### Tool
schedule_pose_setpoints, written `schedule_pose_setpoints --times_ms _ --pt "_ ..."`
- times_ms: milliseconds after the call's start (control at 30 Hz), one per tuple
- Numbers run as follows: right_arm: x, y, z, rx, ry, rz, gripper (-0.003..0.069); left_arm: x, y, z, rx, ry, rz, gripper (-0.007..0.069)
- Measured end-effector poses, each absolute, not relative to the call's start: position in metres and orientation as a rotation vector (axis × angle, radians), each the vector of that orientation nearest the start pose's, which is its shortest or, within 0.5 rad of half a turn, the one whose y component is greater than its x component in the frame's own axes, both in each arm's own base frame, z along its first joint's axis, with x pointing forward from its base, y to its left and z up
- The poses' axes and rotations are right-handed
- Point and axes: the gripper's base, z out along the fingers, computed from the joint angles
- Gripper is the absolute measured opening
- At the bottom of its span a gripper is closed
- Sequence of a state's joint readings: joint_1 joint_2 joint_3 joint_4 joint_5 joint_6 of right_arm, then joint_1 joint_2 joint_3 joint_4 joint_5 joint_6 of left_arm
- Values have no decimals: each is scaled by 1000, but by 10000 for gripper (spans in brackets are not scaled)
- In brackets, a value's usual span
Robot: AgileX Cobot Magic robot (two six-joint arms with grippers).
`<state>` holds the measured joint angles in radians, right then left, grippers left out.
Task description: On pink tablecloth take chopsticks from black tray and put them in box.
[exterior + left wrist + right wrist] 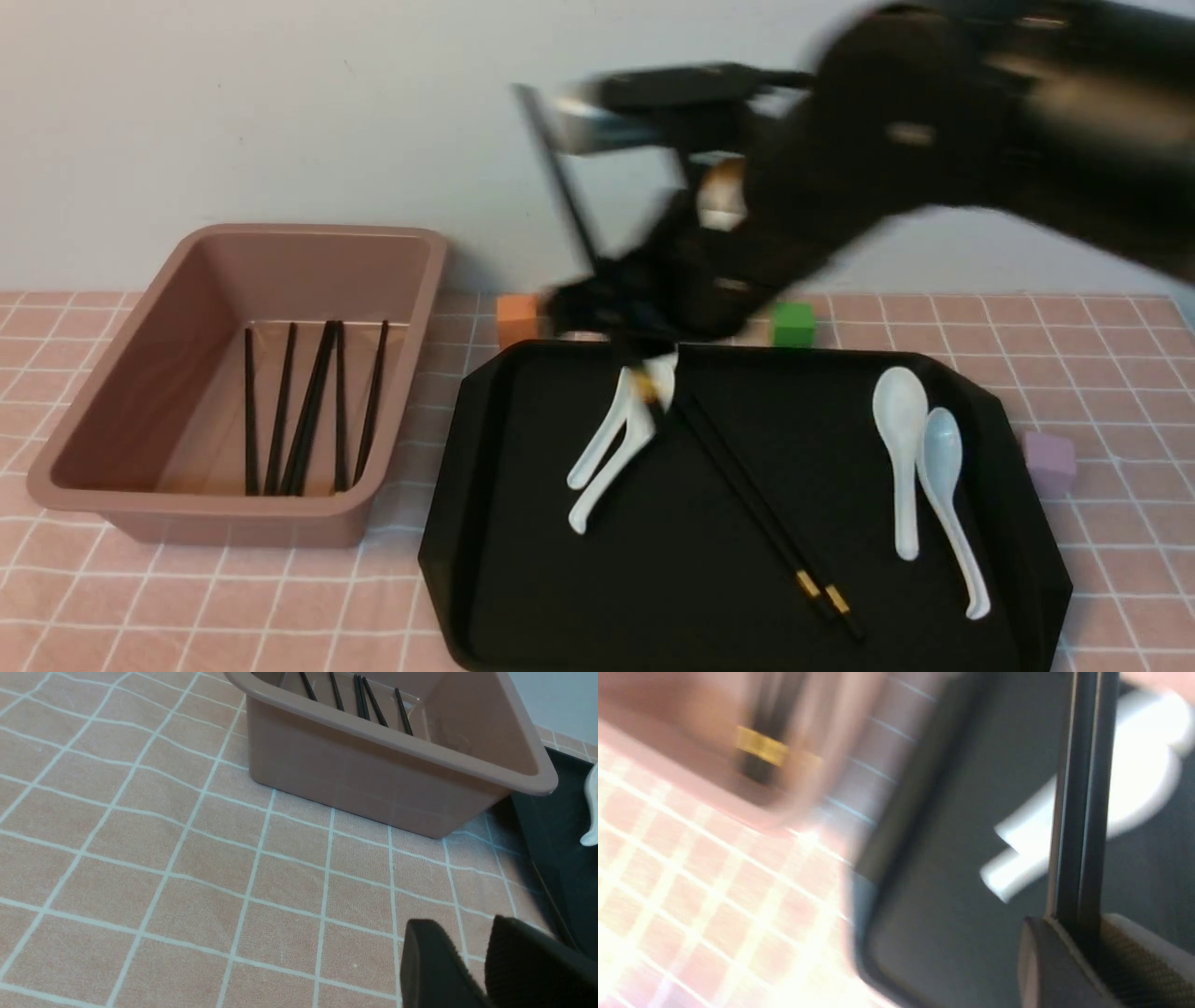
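Observation:
On the pink tablecloth (233,607) the black tray (672,579) holds a pair of chopsticks (756,504) lying diagonally. My right gripper (611,303), blurred, is over the tray's far edge. It is shut on chopsticks (560,177) that stick up and to the left. The right wrist view shows two black sticks (1080,788) clamped in that gripper (1078,924). The box (121,373) stands left of the tray with several chopsticks (308,411) inside. My left gripper (467,942) hovers over the cloth near the box (373,774), slightly open and empty.
White spoons lie on the tray, two at the middle (607,448) and two at the right (901,448). An orange cube (516,319) and a green cube (793,324) stand behind the tray. A purple cube (1050,462) stands at its right.

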<state>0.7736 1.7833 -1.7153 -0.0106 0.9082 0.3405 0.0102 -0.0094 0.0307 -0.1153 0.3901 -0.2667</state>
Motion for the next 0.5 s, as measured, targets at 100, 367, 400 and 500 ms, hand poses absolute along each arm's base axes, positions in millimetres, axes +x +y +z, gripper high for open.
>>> schedule_pose_setpoints --times_ms 100,367,400,500 --pt "306 336 342 -646 2395 524 142 52 -3 169 -333 1873 -289 206" --pt "342 411 304 -727 2296 665 142 52 -3 169 -333 1873 -289 209" --pt "344 413 301 -728 2294 666 142 52 -3 169 -333 1873 -289 210" --pt "356 424 276 -730 2289 646 142 52 -3 169 -333 1873 -289 211"
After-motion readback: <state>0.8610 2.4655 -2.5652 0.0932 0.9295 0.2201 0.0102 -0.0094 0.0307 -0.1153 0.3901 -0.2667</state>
